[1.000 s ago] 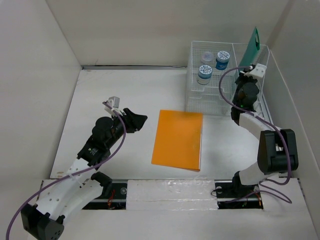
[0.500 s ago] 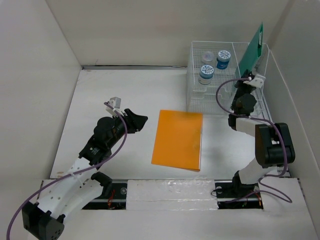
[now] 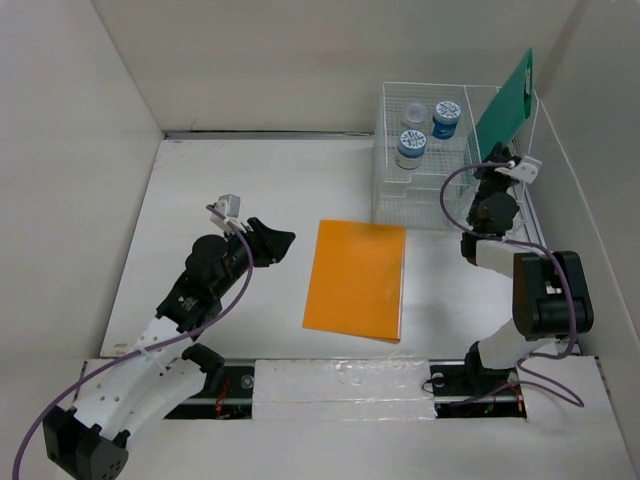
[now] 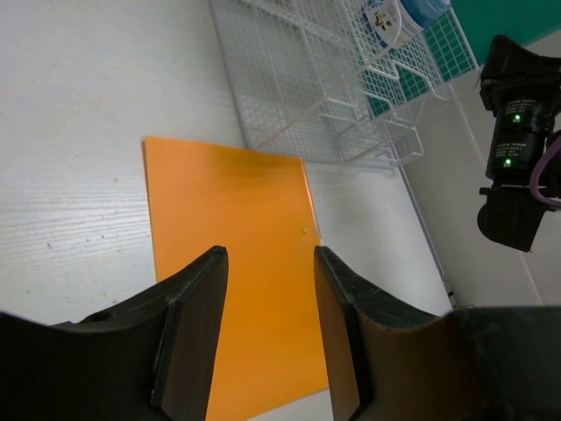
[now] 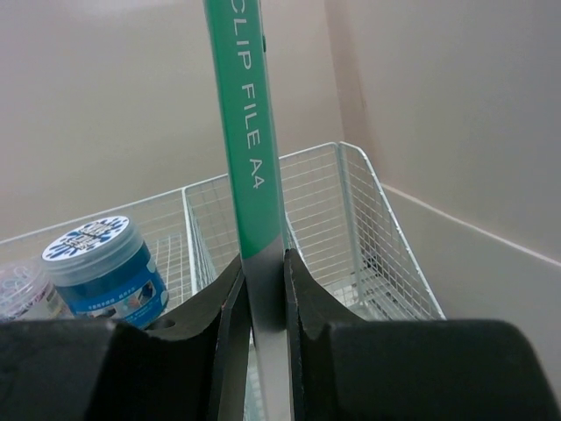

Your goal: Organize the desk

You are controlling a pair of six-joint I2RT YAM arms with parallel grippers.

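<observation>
right gripper [image 5: 261, 294] is clamping the green clip file [image 5: 248, 132] over the wire rack [image 5: 377, 237]; if it is tilting, it could be snagging the mesh. left gripper [image 4: 267, 298] is hovering, fingers apart, near the orange folder [image 4: 232, 228] lying on the desk [image 3: 230, 190].

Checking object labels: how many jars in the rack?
3, all in the wire rack: far blue jar, near blue jar, pale jar far left. Others could be hidden.

Flat folder [image 3: 356, 279] lies mid desk [image 3: 230, 190], w/ left gripper [image 4: 270, 272] to its left. Wire rack [image 3: 400, 198] behind it, far right. Jars [image 3: 410, 147] in rack's left compartments. Clip file [image 3: 505, 103] on edge at right section, pinched in right gripper [image 3: 497, 160].
</observation>
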